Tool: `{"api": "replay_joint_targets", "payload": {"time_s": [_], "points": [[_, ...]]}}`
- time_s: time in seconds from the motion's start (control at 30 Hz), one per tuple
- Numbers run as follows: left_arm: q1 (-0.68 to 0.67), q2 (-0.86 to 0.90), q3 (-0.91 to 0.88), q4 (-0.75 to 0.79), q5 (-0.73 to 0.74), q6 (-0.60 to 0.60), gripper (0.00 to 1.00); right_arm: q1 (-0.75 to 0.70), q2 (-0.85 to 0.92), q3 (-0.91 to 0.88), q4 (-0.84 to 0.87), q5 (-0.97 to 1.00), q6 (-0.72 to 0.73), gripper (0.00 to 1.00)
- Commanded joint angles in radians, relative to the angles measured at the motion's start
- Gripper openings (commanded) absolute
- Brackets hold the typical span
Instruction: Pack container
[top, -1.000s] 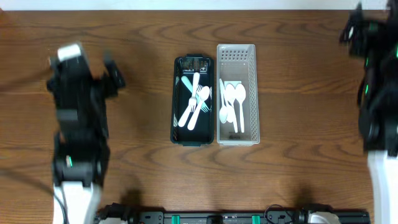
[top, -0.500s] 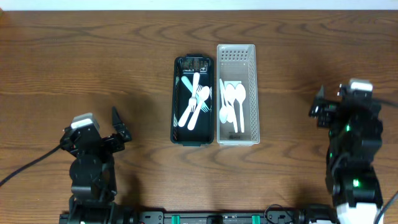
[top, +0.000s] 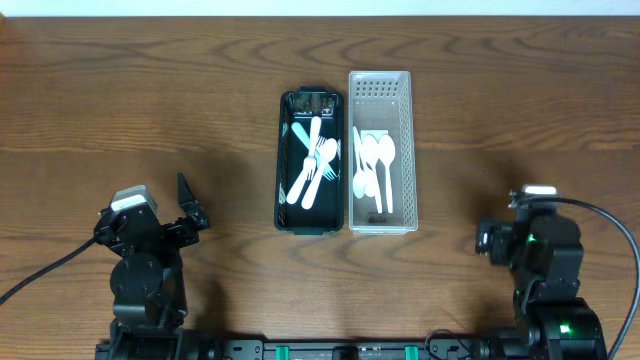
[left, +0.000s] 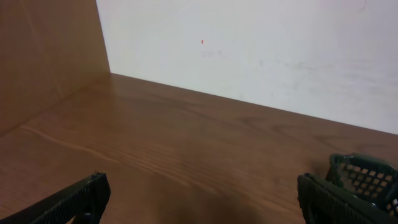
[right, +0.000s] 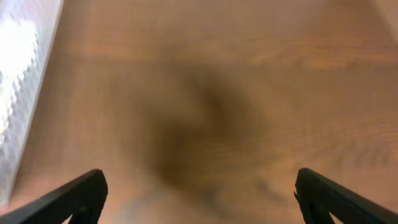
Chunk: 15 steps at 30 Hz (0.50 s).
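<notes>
You find the dark green rectangular plastic container (top: 283, 160), holding white plastic forks (top: 315, 165), at the centre of the brown wooden worktop (top: 200, 90). The pale grey perforated basket (top: 380, 85) with white spoons (top: 375, 165) is just beside it at 3 o'clock. The left end effector (left: 200, 186) at 8 o'clock and the right end effector (right: 199, 180) at 4 o'clock are both wide.

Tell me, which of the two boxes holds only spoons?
The pale grey basket, on the right of the pair, holds the white spoons. The dark green tray beside it holds forks.
</notes>
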Motion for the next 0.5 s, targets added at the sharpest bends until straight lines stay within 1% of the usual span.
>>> {"api": "replay_joint_targets", "payload": {"time_s": [0.0, 0.07, 0.27, 0.47], "points": [[-0.003, -0.007, 0.001, 0.000, -0.016, 0.010, 0.98, 0.008, -0.005, -0.004, -0.075, 0.003, 0.016, 0.99], [-0.003, -0.007, 0.001, 0.000, -0.016, 0.010, 0.98, 0.008, -0.008, -0.004, -0.125, 0.003, 0.016, 0.99], [-0.003, -0.007, 0.001, 0.000, -0.016, 0.010, 0.98, 0.009, -0.093, -0.004, -0.247, 0.003, 0.016, 0.99], [-0.003, -0.007, 0.001, 0.000, -0.016, 0.010, 0.98, 0.054, -0.267, -0.004, -0.293, 0.003, 0.016, 0.99]]}}
